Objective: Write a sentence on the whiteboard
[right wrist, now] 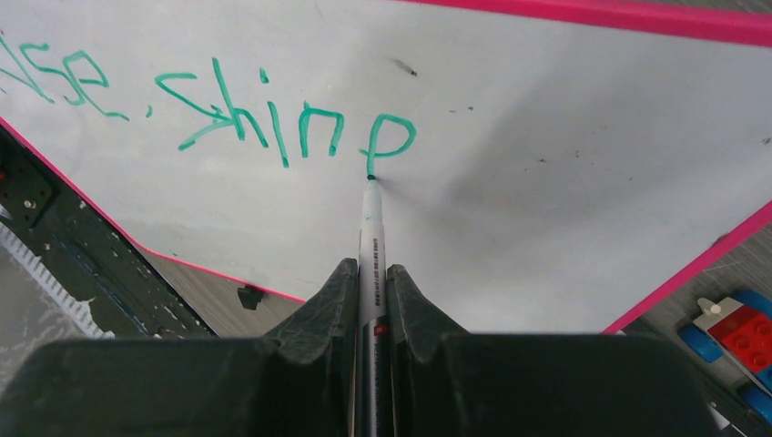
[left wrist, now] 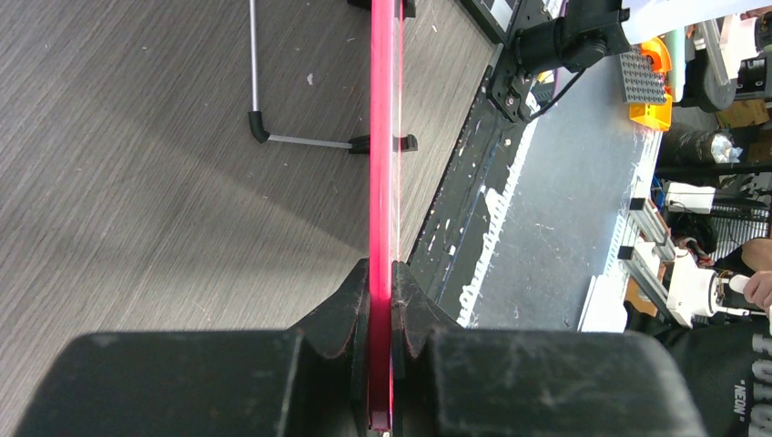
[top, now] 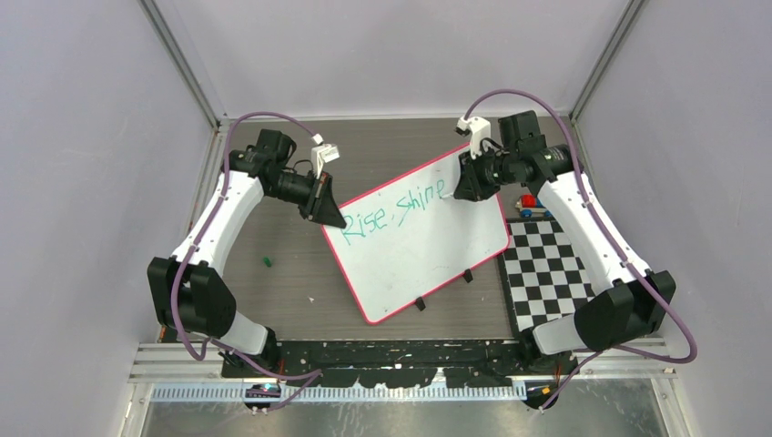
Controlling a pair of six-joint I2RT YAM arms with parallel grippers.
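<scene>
The whiteboard [top: 428, 250] lies tilted in the middle of the table, white with a pink-red rim. Teal-green writing [top: 393, 211] on it reads "Rise, shine" in one line; it also shows in the right wrist view [right wrist: 273, 114]. My left gripper [top: 325, 208] is shut on the board's left rim, seen edge-on as a pink strip [left wrist: 382, 182] between the fingers. My right gripper [top: 466, 182] is shut on a white marker [right wrist: 371, 246]. The marker's green tip touches the board at the bottom of the last letter.
A black-and-white checkerboard mat [top: 551, 273] lies right of the board. Toy bricks [top: 530, 206] sit at its far end, also in the right wrist view [right wrist: 733, 332]. A small green piece [top: 268, 262] lies on the table left of the board. Black clips [top: 420, 303] line the board's near edge.
</scene>
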